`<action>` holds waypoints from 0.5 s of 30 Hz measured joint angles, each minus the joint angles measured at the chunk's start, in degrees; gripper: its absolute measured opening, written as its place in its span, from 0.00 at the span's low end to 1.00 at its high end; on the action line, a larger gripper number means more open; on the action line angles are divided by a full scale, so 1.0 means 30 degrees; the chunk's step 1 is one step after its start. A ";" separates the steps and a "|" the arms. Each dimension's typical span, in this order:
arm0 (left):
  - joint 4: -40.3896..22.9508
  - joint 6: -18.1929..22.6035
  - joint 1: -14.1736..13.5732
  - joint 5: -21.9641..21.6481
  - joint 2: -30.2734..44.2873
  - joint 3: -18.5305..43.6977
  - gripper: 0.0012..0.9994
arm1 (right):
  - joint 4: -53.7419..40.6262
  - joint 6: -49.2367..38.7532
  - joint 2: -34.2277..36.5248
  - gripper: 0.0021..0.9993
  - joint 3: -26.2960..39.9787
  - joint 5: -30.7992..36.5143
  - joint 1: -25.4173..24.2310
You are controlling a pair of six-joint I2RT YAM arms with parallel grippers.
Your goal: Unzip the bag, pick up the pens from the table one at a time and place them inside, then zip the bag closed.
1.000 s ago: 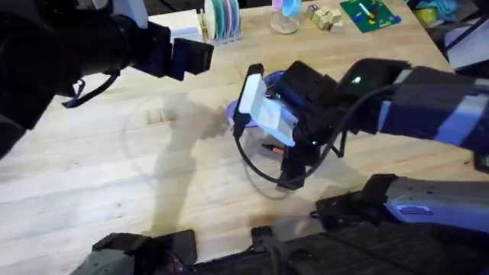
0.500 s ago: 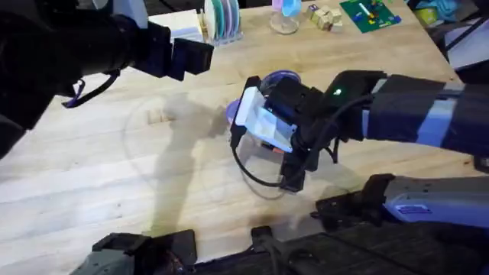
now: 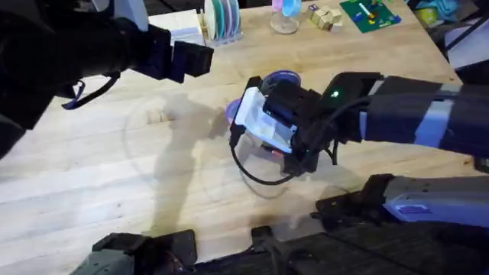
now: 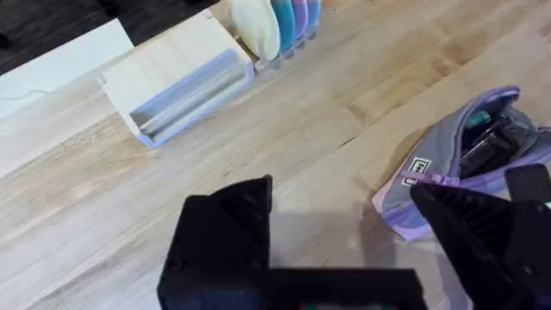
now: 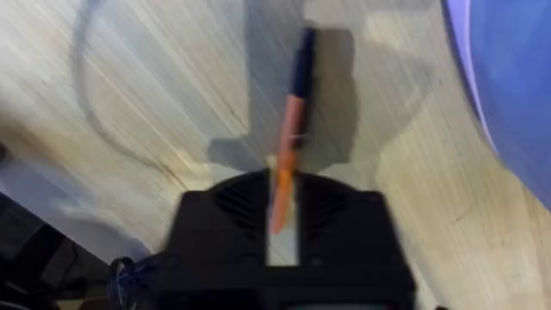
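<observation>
The lavender bag [image 4: 448,172] lies on the table [image 3: 114,176] with its zipper open and something dark inside. From above, my right arm covers most of the bag [image 3: 280,79]. In the right wrist view my right gripper [image 5: 282,202] is closing on the orange pen [image 5: 287,138], whose dark tip points away over the wood, with the bag [image 5: 508,77] close beside it. My left gripper [image 4: 344,241] hangs open and empty above the table, apart from the bag, and seen from overhead the left gripper [image 3: 189,56] is at the upper left.
A wooden tray [image 4: 176,82] and a rack of coloured discs [image 3: 221,19] stand at the back. A glass [image 3: 284,17], wooden blocks [image 3: 325,17] and a green board [image 3: 369,14] sit at the back, right of centre. A black cable [image 3: 256,174] loops beside the right wrist.
My right arm has barely shifted and its gripper has dropped slightly. The left arm has stayed put.
</observation>
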 joint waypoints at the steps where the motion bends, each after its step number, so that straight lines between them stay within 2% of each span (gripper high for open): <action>1: 0.0000 0.0000 0.0000 0.0000 0.0000 0.0000 0.99 | 0.0014 0.0049 0.0002 0.11 0.0000 0.0015 0.0000; 2: 0.0000 0.0000 0.0000 0.0000 0.0000 0.0000 0.99 | -0.0002 0.0146 0.0000 0.06 0.0029 0.0021 0.0000; 3: 0.0000 0.0000 0.0000 0.0000 0.0000 0.0000 0.99 | -0.0003 0.0140 0.0000 0.04 0.0036 0.0029 0.0007; 10: 0.0000 0.0000 0.0000 0.0000 0.0000 0.0000 0.99 | -0.0130 0.0264 0.0115 0.03 0.0355 0.0437 0.0036; 15: 0.0000 0.0000 0.0000 0.0000 0.0000 0.0000 0.99 | -0.2328 0.0302 0.0286 0.03 0.2367 0.0809 0.0036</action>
